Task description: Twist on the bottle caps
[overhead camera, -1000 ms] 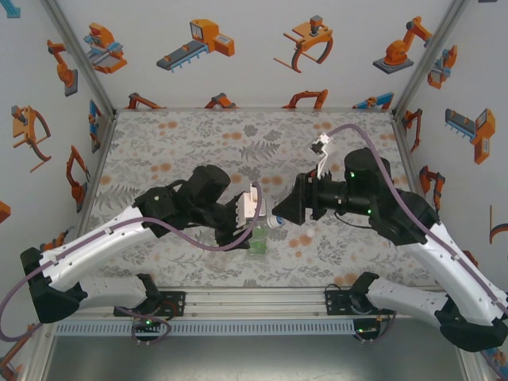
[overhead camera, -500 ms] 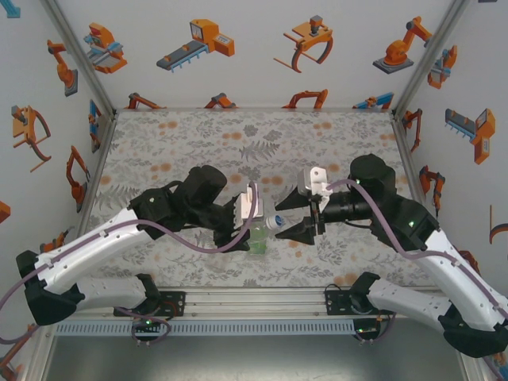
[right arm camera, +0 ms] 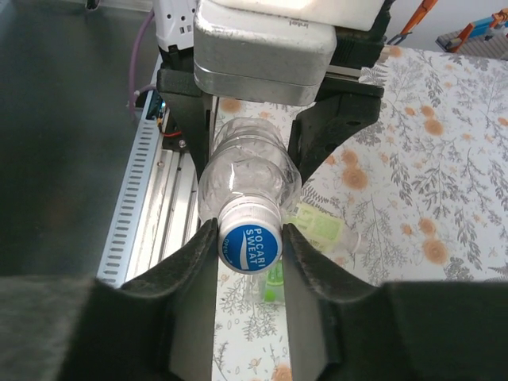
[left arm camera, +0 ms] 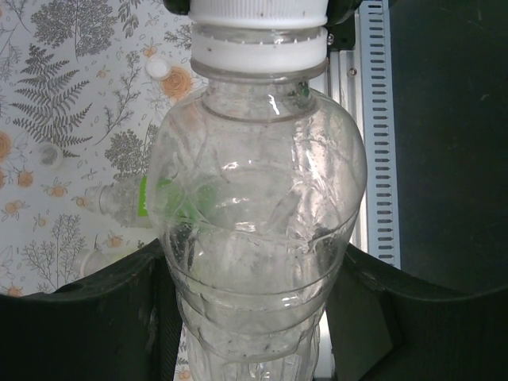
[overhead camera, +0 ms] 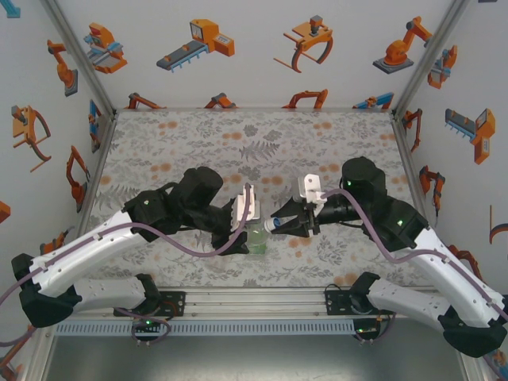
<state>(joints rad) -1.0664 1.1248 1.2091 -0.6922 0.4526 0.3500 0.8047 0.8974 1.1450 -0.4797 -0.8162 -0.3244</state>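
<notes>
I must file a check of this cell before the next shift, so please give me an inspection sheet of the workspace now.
Surface: table cover with fern and flower print, flat.
Job's things: clear bottle held between the grippers, blue-topped cap on its neck; green-labelled bottle lying on the cover; two loose caps.
Clutter: nothing seen.
Grippers: left gripper shut on the clear bottle; right gripper shut on the blue-topped cap.
Cables: purple cable hangs in a loop below the left arm.
Surroundings: walls with orange robot pictures; metal rail at the near edge.
</notes>
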